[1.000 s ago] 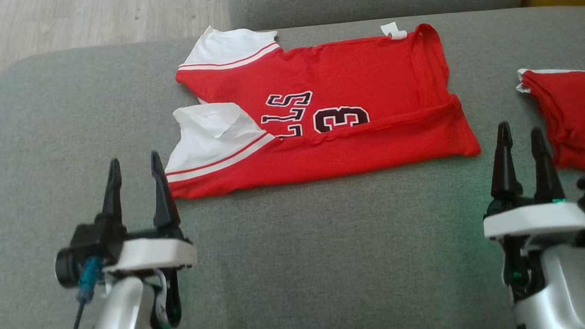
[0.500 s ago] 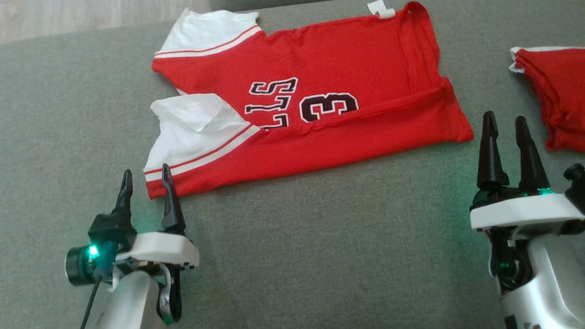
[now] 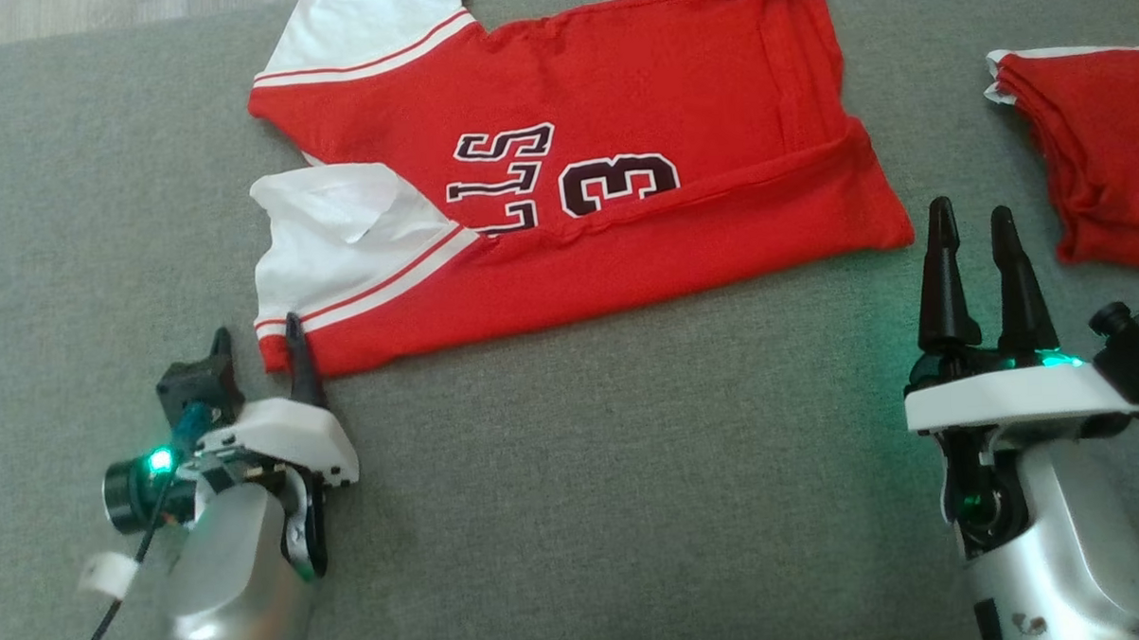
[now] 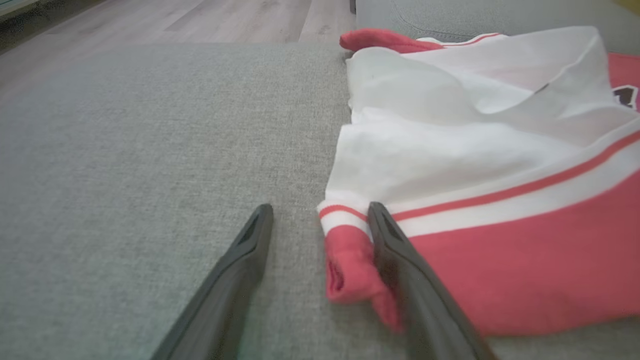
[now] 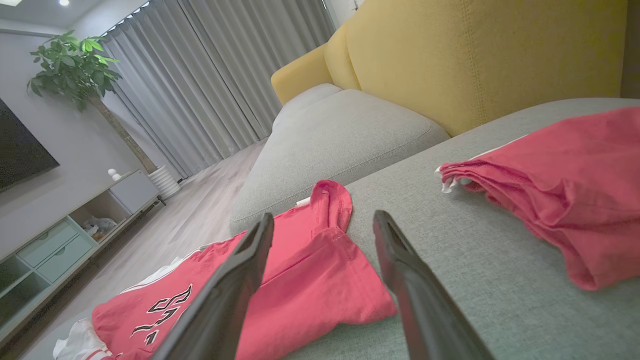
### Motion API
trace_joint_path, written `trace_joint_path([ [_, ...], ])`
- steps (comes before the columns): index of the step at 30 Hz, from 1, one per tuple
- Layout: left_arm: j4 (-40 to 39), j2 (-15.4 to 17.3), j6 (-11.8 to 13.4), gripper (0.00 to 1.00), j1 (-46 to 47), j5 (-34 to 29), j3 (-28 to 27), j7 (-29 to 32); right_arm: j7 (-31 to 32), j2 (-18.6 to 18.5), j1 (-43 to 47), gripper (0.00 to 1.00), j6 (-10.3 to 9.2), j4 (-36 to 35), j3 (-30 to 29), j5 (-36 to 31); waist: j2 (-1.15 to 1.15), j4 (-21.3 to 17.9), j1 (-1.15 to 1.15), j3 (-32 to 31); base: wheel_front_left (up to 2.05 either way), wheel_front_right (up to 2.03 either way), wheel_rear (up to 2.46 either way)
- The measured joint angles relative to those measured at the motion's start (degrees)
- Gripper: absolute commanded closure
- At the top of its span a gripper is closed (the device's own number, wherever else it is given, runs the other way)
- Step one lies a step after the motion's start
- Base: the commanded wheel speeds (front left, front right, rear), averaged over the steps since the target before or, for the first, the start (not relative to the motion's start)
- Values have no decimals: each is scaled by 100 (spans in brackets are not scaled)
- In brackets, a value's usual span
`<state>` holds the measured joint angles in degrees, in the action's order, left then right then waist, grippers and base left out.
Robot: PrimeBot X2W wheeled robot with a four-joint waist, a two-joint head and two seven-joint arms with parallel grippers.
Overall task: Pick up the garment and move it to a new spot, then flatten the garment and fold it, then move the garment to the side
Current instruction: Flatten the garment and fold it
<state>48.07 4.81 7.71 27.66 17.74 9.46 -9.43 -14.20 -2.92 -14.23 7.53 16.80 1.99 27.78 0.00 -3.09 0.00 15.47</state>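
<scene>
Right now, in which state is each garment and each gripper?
Red jersey, lying flat on the grey cushion, its near side folded over the print.
Second red garment, folded in layers at the right, apart from the jersey.
Left gripper, open, astride the jersey's sleeve-side corner, not closed on it.
Right gripper, open, empty, near the jersey's other near corner.

A broad grey fabric seat (image 3: 576,509) spreads out in front, with a second grey cushion (image 5: 340,130) beyond it and a mustard-yellow backrest (image 5: 475,55) rising behind. Pale wood-plank floor (image 4: 200,20) runs towards long grey curtains (image 5: 200,75), drawn shut. A leafy potted tree (image 5: 75,65) stands beside them, near a low pale cabinet (image 5: 65,235) under a dark screen (image 5: 20,145) on the white wall. Small ceiling spots (image 5: 62,2) glow overhead.
</scene>
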Motion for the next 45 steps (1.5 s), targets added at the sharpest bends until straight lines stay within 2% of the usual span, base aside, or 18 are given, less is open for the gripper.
trace_joint_path([
  [3, 118, 0, -119, 0, 131, -7, 79, 97, 0, -1, -32, 0, 0, 1, -12, 7, 0, -13, 0, 12, 0, 0, 0],
  [4, 141, -1, -126, 3, 149, -8, 118, 142, 0, -1, -40, 0, 0, 1, -13, 7, 0, -10, 0, 1, 0, 0, 0],
  [5, 164, 1, -179, 54, 159, -8, 159, 188, 0, -1, -40, 0, 0, 4, -23, 7, 0, -3, 0, -14, 0, 0, 0],
  [6, 180, -2, -229, 91, 171, -9, 201, 224, -1, -1, -40, 0, 0, 11, -37, 7, 0, 6, 0, -31, 0, 0, 0],
  [7, 197, -11, -266, 100, 180, -18, 252, 237, -1, -1, -40, 0, 0, 29, -45, 7, 0, 16, 0, -52, 0, 0, 0],
  [12, 249, -71, -301, 100, 163, -15, 390, 221, -2, -1, -40, 0, 0, 138, -38, 5, 0, 95, 0, -193, 0, 0, 0],
  [18, -42, -101, -299, 100, -64, -15, 399, -308, 120, -1, -67, 0, 0, 471, -43, -143, 0, 205, 0, -349, 0, 0, 0],
  [28, -2246, -88, -241, 100, -108, -409, 343, -487, 1007, 0, -995, 0, 0, 2004, -829, -813, 0, 429, 0, -316, 0, 0, 0],
  [31, -2673, -92, -241, 100, -237, -521, 339, -503, 1199, -2, -1323, 0, 0, 2493, -1066, -1229, 0, 483, 0, -238, 0, 0, 0],
  [34, -2778, -99, -278, 100, -354, -572, 358, -503, 1425, -8, -1601, 0, 0, 2958, -1224, -1486, 0, 554, 0, -167, 0, 0, 0],
  [42, -2536, -131, -325, 100, -399, -656, 430, -503, 1712, -66, -2235, 0, 0, 3665, -998, -1524, 0, 659, 0, -60, 0, 0, 0],
  [43, -2512, -137, -325, 100, -399, -656, 428, -503, 1725, -67, -2277, 7, 0, 3734, -988, -1612, 0, 661, 0, -66, 0, 0, 0],
  [44, -2495, -143, -325, 100, -399, -662, 428, -503, 1725, -73, -2297, 72, 0, 3785, -989, -1724, 0, 662, 0, -74, 0, 0, 0],
  [45, -2474, -145, -325, 100, -399, -664, 428, -503, 1725, -80, -2301, 100, 0, 3832, -991, -1841, 0, 663, 0, -87, 0, 0, 0],
])
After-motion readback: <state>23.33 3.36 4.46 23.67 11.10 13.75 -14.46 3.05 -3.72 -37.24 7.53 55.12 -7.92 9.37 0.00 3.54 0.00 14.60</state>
